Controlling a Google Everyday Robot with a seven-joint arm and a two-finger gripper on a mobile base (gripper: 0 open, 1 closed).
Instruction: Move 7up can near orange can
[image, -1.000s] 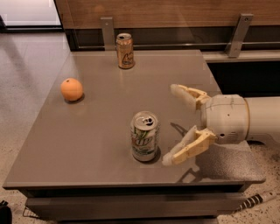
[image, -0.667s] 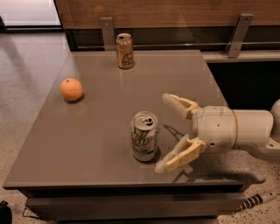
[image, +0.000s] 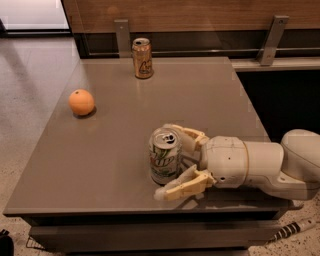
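Note:
The 7up can (image: 164, 156), white with green lettering and a silver top, stands upright near the table's front edge. The orange can (image: 142, 58), orange-gold with a pale label, stands upright at the far edge of the table. My gripper (image: 167, 160) reaches in from the right at the 7up can. Its fingers are open, one (image: 186, 135) behind the can and one (image: 181, 186) in front of it, so the can sits between them. The fingers are close to the can but not clamped on it.
A round orange fruit (image: 81, 102) lies on the left side of the grey table (image: 115, 125). A wooden wall with metal brackets (image: 271, 39) runs behind the table. Floor lies to the left, and the table's front edge is just below the gripper.
My gripper has moved left toward the 7up can, and its open fingers now straddle the can. The cans and the fruit have not moved.

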